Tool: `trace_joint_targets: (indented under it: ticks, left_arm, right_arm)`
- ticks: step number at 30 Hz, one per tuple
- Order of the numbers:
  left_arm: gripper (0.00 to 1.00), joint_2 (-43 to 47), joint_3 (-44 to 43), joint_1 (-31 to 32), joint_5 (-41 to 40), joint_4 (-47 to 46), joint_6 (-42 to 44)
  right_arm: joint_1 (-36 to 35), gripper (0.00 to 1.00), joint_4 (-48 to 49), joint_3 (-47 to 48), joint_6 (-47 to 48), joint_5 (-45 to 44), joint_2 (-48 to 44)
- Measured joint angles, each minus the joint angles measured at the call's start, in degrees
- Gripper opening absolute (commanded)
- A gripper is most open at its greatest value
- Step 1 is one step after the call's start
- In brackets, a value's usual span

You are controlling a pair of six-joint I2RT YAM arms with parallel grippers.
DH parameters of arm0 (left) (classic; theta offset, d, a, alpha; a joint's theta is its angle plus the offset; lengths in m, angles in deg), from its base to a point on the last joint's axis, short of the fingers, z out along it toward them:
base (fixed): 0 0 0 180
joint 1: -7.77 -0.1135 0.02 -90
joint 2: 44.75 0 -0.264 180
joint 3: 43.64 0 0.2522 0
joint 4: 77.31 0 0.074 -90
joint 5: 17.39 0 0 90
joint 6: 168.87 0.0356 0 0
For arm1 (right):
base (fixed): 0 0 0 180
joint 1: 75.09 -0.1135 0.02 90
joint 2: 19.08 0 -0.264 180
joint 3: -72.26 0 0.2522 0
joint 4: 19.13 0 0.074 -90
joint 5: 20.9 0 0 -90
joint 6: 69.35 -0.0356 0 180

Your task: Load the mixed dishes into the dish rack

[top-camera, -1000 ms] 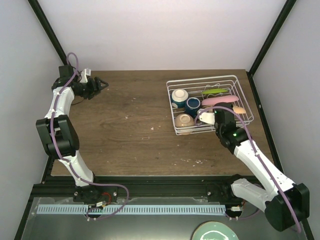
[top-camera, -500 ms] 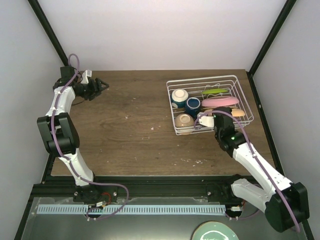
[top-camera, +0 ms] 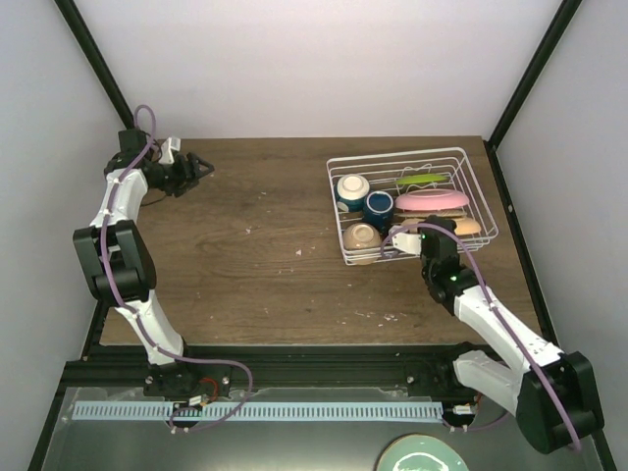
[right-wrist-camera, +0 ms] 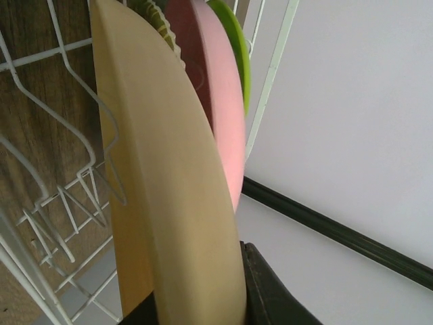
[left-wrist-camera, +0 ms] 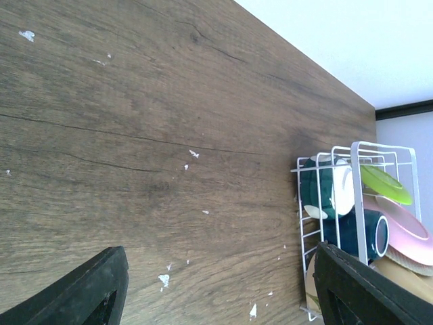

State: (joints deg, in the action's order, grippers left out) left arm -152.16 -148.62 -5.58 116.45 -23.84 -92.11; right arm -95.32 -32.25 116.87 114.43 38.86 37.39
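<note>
The dish rack point(top-camera: 392, 155) stands on the far right part of the desk point(top-camera: 255, 255). Its left half holds two bowls, a dark teal one at the far side point(top-camera: 353, 186) and a peach-tan one at the near side point(top-camera: 360, 235), with the dark blue mug point(top-camera: 379, 206) between them. In its right half the plates stand on edge in a row: the lime green plate point(top-camera: 422, 180) farthest back, then the pink plate point(top-camera: 432, 200), then the peach-tan plate point(top-camera: 467, 226) nearest the arms.

The right gripper point(top-camera: 432, 233) is at the middle of the rack's near side, and its jaws are clamped on the rim of the peach-tan plate. In the right wrist view that plate fills the foreground, upright among the wires, and just behind it is a scalloped yellowish edge point(right-wrist-camera: 159, 20), probably the woven-pattern plate, though little of it shows.

The left gripper point(top-camera: 201, 167) hovers over the far left of the desk, well apart from the rack, with its jaws apart and nothing between them.

A pale teal plate point(top-camera: 422, 456) lies below the desk edge, near the right arm's base.
</note>
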Motion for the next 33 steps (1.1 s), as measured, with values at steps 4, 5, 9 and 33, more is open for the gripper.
trace_joint_targets:
  ticks: [4,5,9,33]
  left_arm:
    - [0.77,-0.24,0.00,0.00,0.00,0.04,0.00]
    - [0.77,-0.24,0.00,0.00,0.02,0.04,0.00]
    - [0.77,-0.26,-0.02,0.00,0.07,0.04,0.00]
    - [0.78,-0.26,0.00,0.00,0.39,-0.24,-0.02]
  right_arm:
    - [2.27,0.13,2.01,-1.60,-0.39,1.16,0.57]
    - [3.10,0.13,2.60,-1.95,-0.42,1.42,0.74]
    - [5.97,0.15,4.52,-2.84,-0.68,2.08,1.25]
    - [-5.70,1.00,-5.51,-2.38,-10.23,8.15,-3.63]
